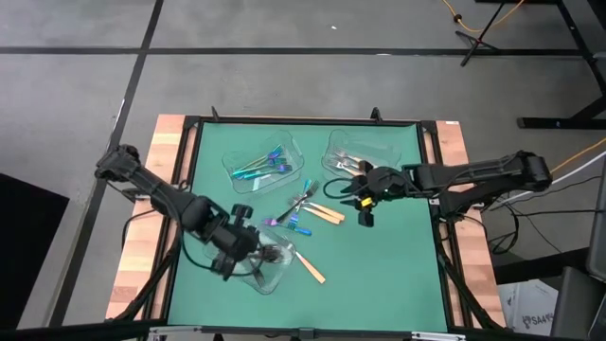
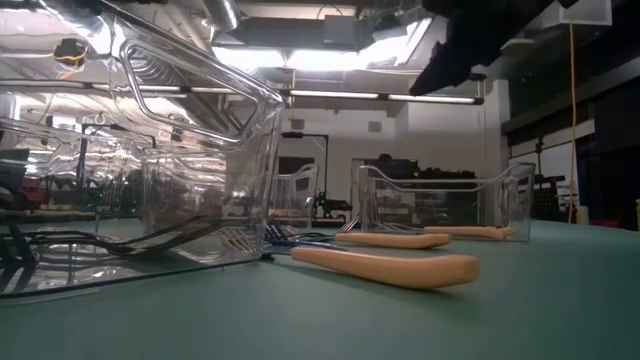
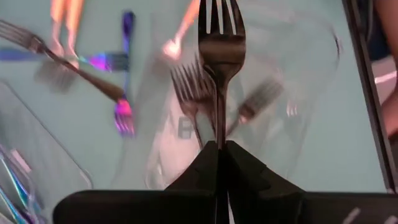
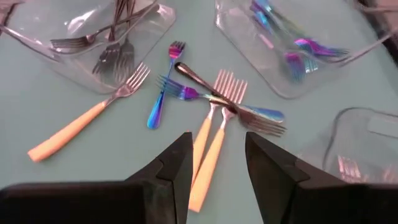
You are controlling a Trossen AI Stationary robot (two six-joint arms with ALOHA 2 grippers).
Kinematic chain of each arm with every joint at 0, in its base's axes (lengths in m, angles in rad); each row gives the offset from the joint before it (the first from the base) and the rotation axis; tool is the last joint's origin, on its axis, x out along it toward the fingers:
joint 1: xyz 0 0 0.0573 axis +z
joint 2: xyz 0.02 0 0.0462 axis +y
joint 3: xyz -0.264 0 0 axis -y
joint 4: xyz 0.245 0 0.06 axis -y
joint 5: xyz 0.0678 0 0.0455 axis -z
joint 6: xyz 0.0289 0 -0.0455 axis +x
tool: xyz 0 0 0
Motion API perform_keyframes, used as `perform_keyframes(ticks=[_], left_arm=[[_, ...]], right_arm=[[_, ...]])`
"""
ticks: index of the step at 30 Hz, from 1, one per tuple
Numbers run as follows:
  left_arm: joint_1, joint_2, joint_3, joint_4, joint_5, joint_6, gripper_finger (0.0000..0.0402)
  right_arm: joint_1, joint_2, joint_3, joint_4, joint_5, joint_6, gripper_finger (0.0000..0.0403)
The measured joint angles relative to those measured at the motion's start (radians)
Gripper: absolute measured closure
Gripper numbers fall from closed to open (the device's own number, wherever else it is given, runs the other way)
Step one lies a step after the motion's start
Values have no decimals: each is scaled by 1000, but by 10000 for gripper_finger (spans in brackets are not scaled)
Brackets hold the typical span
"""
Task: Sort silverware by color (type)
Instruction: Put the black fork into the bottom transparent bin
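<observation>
My left gripper (image 3: 221, 155) is pinched shut on a dark fork (image 3: 219, 56), tines pointing away, hanging over the near clear tray (image 1: 275, 270) that already holds dark forks. If I let go while the fork is off-centre, I judge it could strike the tray wall and skid out onto the green mat (image 1: 379, 275). My right gripper (image 4: 217, 158) hovers with jaws spread and empty above the loose pile (image 4: 211, 99) of iridescent, dark and orange-handled forks beside that tray; the crossed handles could drag neighbours along.
</observation>
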Motion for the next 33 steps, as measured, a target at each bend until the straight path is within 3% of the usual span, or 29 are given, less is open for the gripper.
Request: perform_keyframes(ticks=[8, 20, 33], left_arm=[[-69, 2, -95, 12, -19, -30, 392], [-60, 3, -372, 327, -25, -21, 392], [-61, 2, -511, 452, -24, -21, 382]], right_arm=[[0, 101, 0, 104, -23, 0, 267], [0, 229, 0, 214, -24, 0, 267], [0, 346, 0, 417, -98, 0, 267]])
